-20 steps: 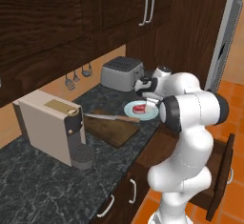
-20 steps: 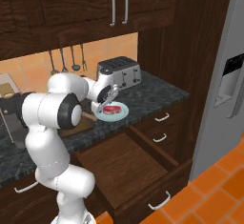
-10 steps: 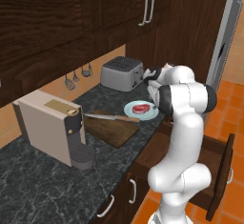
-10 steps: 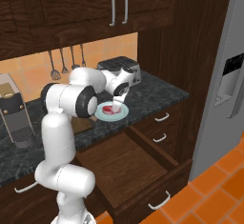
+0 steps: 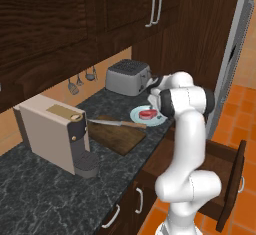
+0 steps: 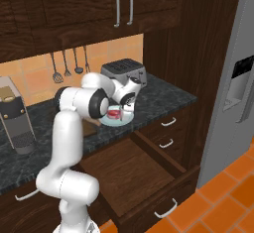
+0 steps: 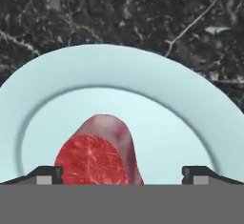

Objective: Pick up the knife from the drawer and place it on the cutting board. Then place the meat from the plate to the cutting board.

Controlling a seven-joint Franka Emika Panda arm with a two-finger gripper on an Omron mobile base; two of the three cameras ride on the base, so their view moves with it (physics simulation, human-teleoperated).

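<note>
Hovering wide open and empty over the meat on the plate, the gripper begins step two. The knife already lies on the cutting board, just left; the drawer gapes near, the toaster stands far.

light: even, soft | shadows: faint | focus: sharp | render: coarse, grainy
</note>
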